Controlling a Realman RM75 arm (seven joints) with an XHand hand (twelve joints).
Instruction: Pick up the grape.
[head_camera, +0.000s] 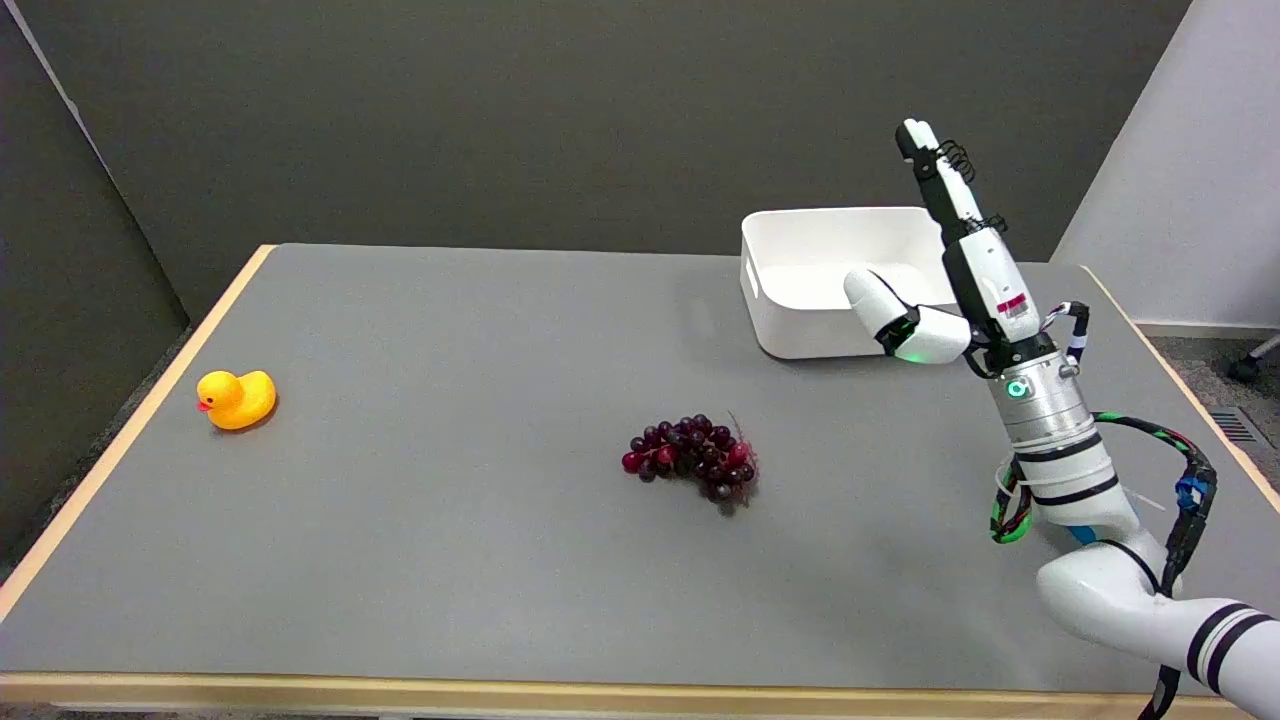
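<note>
Grey table (450, 560) carries the grape (692, 456) bunch, well left of and below the empty, spread-fingered right hand (950, 270), raised before a white bin (800, 300).

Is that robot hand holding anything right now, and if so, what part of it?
Nothing. The right hand is raised in the air with its fingers apart, in front of the white bin. The grape bunch lies untouched on the table.
</note>
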